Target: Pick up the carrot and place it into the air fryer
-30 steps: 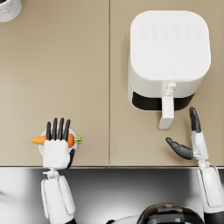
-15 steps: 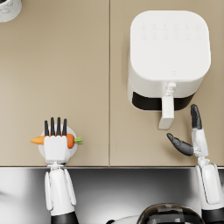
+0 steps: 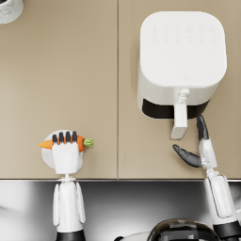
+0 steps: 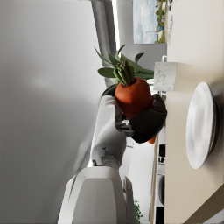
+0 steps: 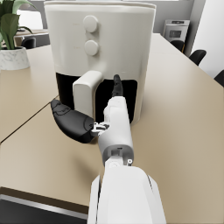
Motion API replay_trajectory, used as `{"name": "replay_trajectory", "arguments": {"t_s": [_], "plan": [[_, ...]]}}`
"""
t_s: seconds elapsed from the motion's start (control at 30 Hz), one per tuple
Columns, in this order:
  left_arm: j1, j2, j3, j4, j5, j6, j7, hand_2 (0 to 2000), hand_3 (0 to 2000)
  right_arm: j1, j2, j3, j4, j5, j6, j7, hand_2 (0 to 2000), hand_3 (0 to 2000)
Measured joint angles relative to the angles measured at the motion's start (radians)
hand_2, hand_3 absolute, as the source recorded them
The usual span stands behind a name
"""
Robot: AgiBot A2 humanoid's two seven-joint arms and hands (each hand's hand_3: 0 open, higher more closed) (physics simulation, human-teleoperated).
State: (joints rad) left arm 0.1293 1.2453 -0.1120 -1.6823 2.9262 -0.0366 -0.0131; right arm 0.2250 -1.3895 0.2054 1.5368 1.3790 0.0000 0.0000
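An orange carrot with a green top lies across my left hand, which grips it just above a small white plate. In the left wrist view the carrot sits in the dark hand, clear of the plate. The white air fryer stands at the back right, its handle sticking out over a dark front slot. My right hand is open beside the handle, thumb and finger spread, holding nothing. From the right wrist the hand shows close in front of the handle.
A white marbled plant pot stands at the far left corner of the beige table. A seam runs down the table's middle. The table's near edge borders a dark metallic strip.
My left hand has straightened and shifted slightly right and away from me with the carrot in its grip. The right hand has shifted left, closer to the air fryer's handle.
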Motion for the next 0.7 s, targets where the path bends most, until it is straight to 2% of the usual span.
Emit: {"name": "replay_trajectory", "arguments": {"t_s": [0.13,0.23,0.47,0.6,0.7], "plan": [[0.015,-0.002,0.004,-0.085,-0.174,0.012,0.007,2000,2000,0.002,-0.008,0.016,-0.048,0.0,0.0,0.0,0,0],[0.046,-0.006,0.037,-0.139,-0.305,-0.016,0.012,2000,2000,0.004,-0.014,0.027,-0.08,0.0,0.0,0.0,0,0],[0.12,0.008,0.111,-0.184,-0.61,-0.033,0.016,2000,2000,0.048,-0.043,0.062,-0.218,0.0,0.0,0.0,0,0],[0.129,0.015,0.127,-0.19,-0.692,-0.024,0.015,2000,2000,0.094,-0.07,0.112,-0.307,0.0,0.0,0.0,0,0],[0.128,0.019,0.13,-0.196,-0.711,-0.005,0.012,2000,2000,0.122,-0.077,0.14,-0.363,0.002,-0.052,0.048,0,0]]}}
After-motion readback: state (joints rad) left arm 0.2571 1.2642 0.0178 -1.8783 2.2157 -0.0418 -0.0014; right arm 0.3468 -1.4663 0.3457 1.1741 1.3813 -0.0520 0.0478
